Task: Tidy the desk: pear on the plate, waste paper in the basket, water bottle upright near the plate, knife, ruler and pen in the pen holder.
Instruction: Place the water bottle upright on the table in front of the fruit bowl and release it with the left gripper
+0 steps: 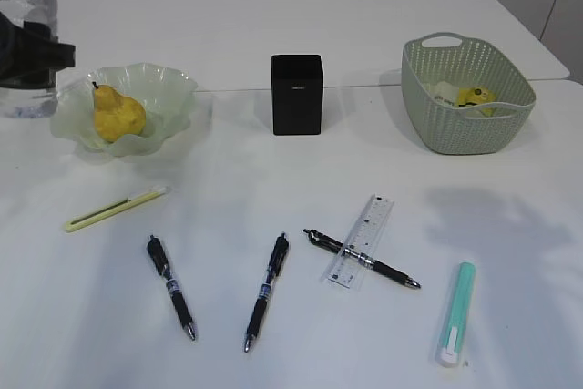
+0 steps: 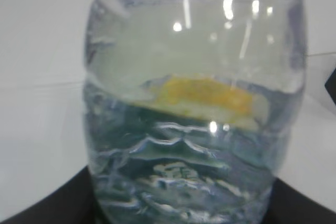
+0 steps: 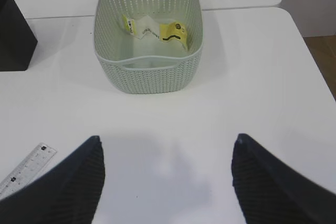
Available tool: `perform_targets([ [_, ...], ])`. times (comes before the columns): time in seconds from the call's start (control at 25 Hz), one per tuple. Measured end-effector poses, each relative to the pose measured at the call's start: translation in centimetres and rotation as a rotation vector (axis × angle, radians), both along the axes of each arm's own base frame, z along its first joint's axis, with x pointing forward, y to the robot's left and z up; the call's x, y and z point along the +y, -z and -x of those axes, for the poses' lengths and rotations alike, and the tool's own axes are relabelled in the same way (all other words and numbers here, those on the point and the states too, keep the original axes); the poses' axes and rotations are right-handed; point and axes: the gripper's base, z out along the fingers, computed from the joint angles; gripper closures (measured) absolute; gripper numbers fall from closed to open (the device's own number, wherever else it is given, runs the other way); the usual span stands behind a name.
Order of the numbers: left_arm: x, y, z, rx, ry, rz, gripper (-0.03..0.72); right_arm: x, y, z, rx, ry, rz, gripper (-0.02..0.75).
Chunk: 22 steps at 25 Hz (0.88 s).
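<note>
Gripping the clear, ribbed water bottle [image 1: 25, 34] upright beside the plate [image 1: 173, 88], the left fingers [image 1: 36, 50] close around its body. A yellow pear [image 1: 117, 116] sits in that ruffled pale-green glass dish. Crumpled waste paper [image 3: 157, 31] lies in the woven-look basket [image 3: 152, 77]. The right fingers [image 3: 79, 182] hover wide apart, empty, over the smooth white tabletop [image 1: 273, 179].

The water bottle [image 2: 194, 103] fills the view, upright and clear; water ripples inside. A yellow blur shows through it, just toward three o'clock of centre.
</note>
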Motion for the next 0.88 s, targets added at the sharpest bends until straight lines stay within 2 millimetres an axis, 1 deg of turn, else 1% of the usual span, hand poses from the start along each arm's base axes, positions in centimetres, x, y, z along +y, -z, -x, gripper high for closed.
perform_targets([
  [0.12,0.2,0.9,0.8,0.029,-0.002,-0.007,0.308,0.0,0.0,0.0,0.0,0.0,0.0,0.152],
  [0.16,0.2,1.0,0.9,0.034,-0.004,-0.009,0.308,0.0,0.0,0.0,0.0,0.0,0.0,0.152],
  [0.2,0.3,1.1,1.1,0.037,-0.005,-0.012,0.308,0.0,0.0,0.0,0.0,0.001,-0.002,0.134],
  [0.28,0.4,1.3,1.2,0.043,-0.007,-0.023,0.308,0.0,0.0,0.0,0.0,0.001,-0.002,0.143],
  [0.6,1.4,1.2,1.2,0.036,-0.129,-0.04,0.308,0.0,0.0,0.0,0.0,0.001,-0.002,0.147],
  [0.88,1.4,1.9,0.4,0.003,-0.131,-0.063,0.308,0.0,0.0,0.0,0.0,0.001,-0.002,0.148],
])
